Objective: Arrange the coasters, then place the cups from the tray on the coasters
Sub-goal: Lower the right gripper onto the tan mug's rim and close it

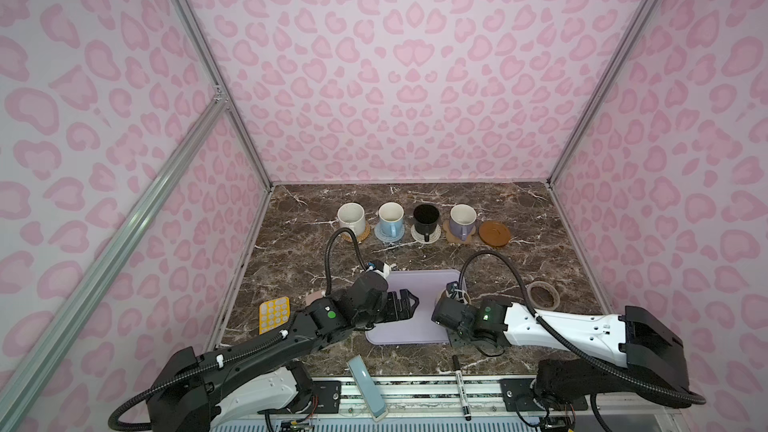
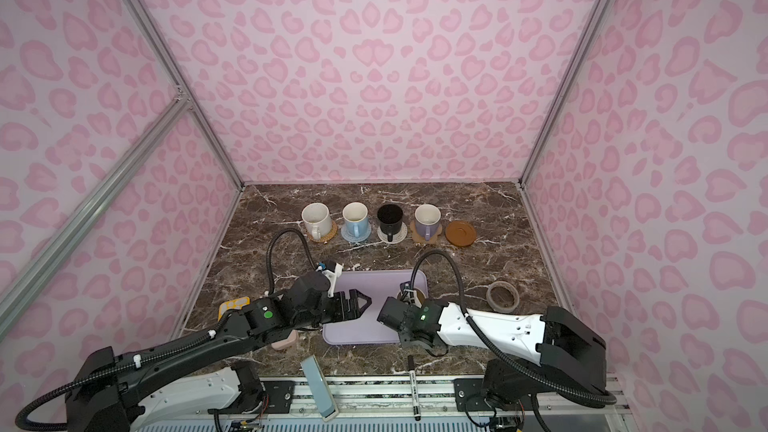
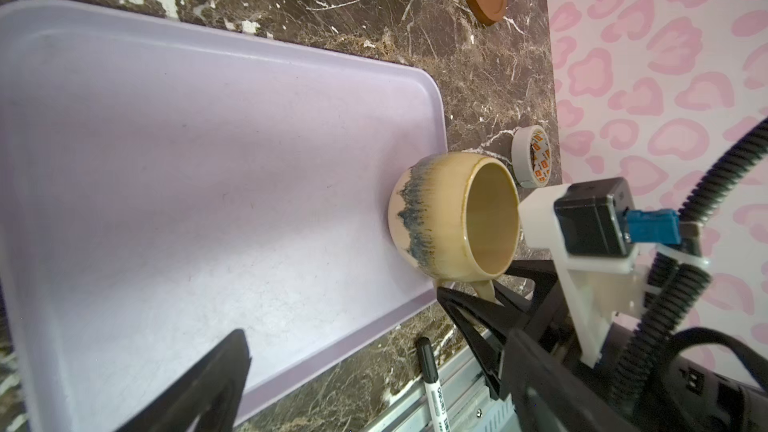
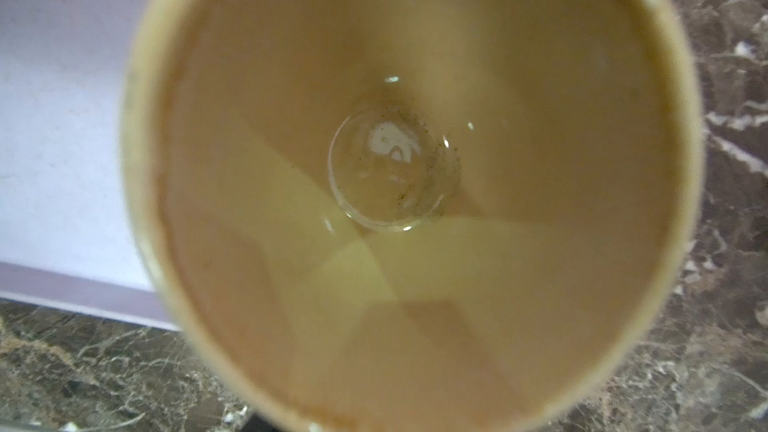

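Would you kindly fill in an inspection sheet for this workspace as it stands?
Surface: dark marble tabletop, white-veined.
Job's things: cream cup, blue cup, black cup, lavender cup on coasters, back row; brown disc coaster bare; pale yellow cup on tray, near its rim.
Clutter: tape ring, marker, yellow card, pink case.
Grippers: left gripper open above tray; right gripper around that cup's handle, grip unclear.
Cables: black hose arching over each wrist.
Surroundings: pink patterned walls, aluminium frame.
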Action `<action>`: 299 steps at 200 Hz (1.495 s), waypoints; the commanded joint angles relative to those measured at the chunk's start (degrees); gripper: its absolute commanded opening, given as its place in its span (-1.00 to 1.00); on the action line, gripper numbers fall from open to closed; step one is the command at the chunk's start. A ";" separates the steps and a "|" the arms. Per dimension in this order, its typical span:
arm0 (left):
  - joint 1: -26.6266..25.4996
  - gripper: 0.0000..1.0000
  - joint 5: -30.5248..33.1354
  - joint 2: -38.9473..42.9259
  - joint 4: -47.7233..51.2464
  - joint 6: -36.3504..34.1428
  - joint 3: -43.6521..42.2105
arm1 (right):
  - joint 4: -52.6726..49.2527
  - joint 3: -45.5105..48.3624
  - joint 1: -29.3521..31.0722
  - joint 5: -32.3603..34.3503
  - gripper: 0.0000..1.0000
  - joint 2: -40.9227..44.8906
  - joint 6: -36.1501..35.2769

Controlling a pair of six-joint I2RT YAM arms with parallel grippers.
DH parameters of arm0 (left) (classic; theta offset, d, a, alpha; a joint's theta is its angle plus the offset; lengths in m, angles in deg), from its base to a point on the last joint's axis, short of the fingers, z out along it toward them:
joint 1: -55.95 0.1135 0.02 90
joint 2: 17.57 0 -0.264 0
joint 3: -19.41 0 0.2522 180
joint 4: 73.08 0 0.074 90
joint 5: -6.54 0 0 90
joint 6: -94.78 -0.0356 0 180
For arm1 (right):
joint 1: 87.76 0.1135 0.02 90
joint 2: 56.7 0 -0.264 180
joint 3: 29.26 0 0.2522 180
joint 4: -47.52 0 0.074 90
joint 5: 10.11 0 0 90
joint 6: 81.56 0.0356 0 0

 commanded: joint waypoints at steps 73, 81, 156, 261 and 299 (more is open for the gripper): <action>0.03 0.94 -0.51 -1.50 -3.11 0.44 0.34 | 4.84 2.42 -3.56 -1.43 -0.32 -0.51 -3.53; 0.04 0.94 -0.59 -1.59 -3.20 0.40 0.34 | 5.17 2.42 -3.65 -1.42 -0.33 -0.69 -3.57; 0.04 0.94 -2.17 -4.39 -4.23 -0.44 1.93 | 6.65 3.12 -4.19 -0.48 -0.65 -0.64 -3.09; -0.02 0.94 -2.11 -4.99 -5.40 1.58 3.33 | 9.05 3.82 -7.51 -0.28 -1.00 2.83 -7.45; 0.03 0.94 -0.48 -2.72 -3.16 1.67 4.51 | 10.63 3.48 -7.88 -0.32 -1.00 2.55 -8.21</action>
